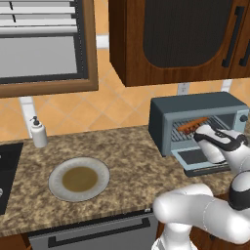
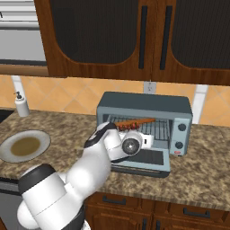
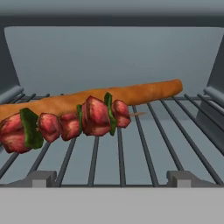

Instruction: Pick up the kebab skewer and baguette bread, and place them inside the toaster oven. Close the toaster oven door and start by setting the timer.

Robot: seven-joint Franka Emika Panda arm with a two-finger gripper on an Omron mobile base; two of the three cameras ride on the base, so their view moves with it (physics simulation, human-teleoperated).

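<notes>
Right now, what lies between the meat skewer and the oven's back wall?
The long bread stick lies there on the wire rack, just behind the skewer; the hand view shows it.

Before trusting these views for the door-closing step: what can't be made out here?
- Kebab skewer left end: cut off by hand view's edge.
- Toaster oven door: arm covers its left part in right base view.
- Knob markings: too small.
</notes>
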